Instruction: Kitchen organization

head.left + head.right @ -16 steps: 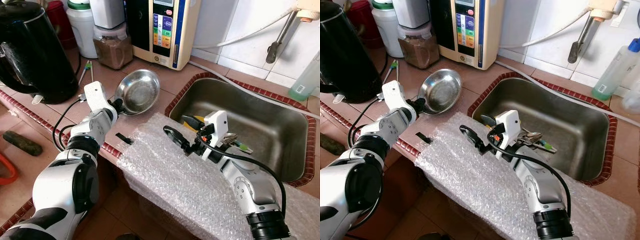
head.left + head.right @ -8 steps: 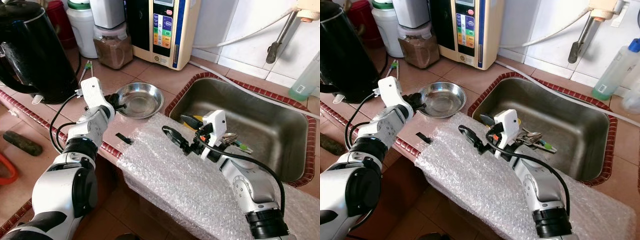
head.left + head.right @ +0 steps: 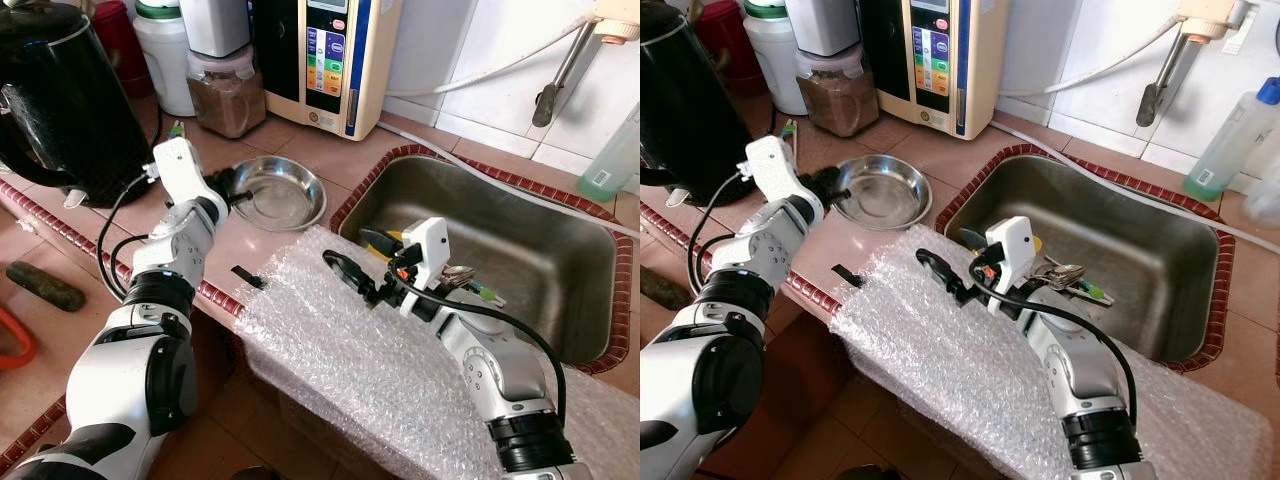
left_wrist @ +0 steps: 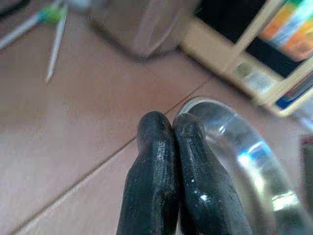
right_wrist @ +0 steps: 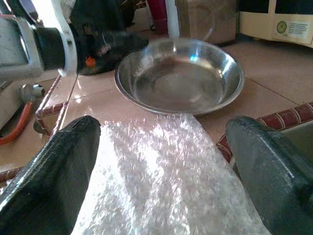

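Left eye view has the left gripper (image 3: pixel 226 183) at the bowl's (image 3: pixel 278 195) left rim; in the left wrist view its fingers (image 4: pixel 161 186) are pressed together with nothing between them, tips just beside the rim. The bowl sits upright, mouth up, on the counter (image 3: pixel 330 150) between the kettle (image 3: pixel 70 100) and the sink's (image 3: pixel 500 250) left edge, touching the far edge of the bubble wrap (image 3: pixel 380 370). Being round, it has no long axis. If the bowl is now in its place, the step is best finished by drawing the fingers straight back along the counter, clear of the rim, so it does not tip. Right gripper (image 3: pixel 352 283) hovers over the wrap, jaws wide, holding nothing.
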You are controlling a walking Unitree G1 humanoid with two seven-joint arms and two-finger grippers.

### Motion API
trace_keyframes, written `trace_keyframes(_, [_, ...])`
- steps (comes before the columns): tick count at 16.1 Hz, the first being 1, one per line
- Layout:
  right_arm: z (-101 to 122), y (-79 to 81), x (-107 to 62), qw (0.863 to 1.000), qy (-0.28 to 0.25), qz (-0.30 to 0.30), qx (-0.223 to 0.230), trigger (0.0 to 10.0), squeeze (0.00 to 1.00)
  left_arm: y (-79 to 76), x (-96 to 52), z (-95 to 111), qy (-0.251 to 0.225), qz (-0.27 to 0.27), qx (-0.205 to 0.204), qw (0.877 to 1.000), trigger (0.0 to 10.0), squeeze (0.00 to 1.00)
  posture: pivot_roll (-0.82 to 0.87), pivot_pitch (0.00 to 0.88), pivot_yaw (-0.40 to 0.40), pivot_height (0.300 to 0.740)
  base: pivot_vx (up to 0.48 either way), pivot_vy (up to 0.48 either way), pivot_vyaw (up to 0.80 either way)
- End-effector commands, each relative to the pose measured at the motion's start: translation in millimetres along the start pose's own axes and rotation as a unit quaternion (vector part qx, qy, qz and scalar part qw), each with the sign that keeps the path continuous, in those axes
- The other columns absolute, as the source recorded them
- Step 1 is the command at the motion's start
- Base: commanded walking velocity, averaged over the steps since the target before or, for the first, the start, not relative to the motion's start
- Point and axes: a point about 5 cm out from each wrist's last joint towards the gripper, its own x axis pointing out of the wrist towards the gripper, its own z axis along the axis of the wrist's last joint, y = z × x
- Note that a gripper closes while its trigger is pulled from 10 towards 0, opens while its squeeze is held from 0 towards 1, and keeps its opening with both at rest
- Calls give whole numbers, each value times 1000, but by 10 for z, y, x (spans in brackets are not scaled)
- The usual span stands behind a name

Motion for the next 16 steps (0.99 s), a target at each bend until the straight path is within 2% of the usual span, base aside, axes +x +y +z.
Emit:
trace_keyframes(1, [38,-20,30,1000,-5,-4,-10,10000,0,-105,-2,102,-39,-33,11,999,0,0,8,37,10,740,0,0,0])
trace_keyframes(2, [50,-39,42,1000,-9,-13,-11,10000,0,-149,-14,154,-66,-49,2,997,0,0,7,35,8,740,0,0,0])
trace_keyframes(3, [60,-69,50,1000,-11,-25,-13,10000,0,-196,-35,228,-100,-64,26,993,0,0,8,35,7,740,0,0,0])
trace_keyframes(5, [67,-95,55,999,-14,-33,-11,10000,0,-271,-57,283,-122,-88,77,986,0,0,11,34,6,740,0,0,0])
trace_keyframes(6, [65,-108,64,999,-13,-37,-10,10000,0,-353,-72,347,-142,-110,65,982,0,0,14,34,4,740,0,0,0])
trace_keyframes(8, [62,-111,78,999,-14,-40,-11,10000,0,-355,-70,338,-136,-108,89,981,0,0,13,36,4,740,0,0,0])
trace_keyframes(9, [61,-113,83,999,-15,-41,-12,10000,0,-353,-75,332,-138,-112,75,981,0,0,10,38,5,740,0,0,0])
trace_keyframes(16, [37,-139,67,999,-10,-48,-14,10000,0,-268,-102,242,-129,-97,87,983,0,0,8,44,1,740,0,0,0])
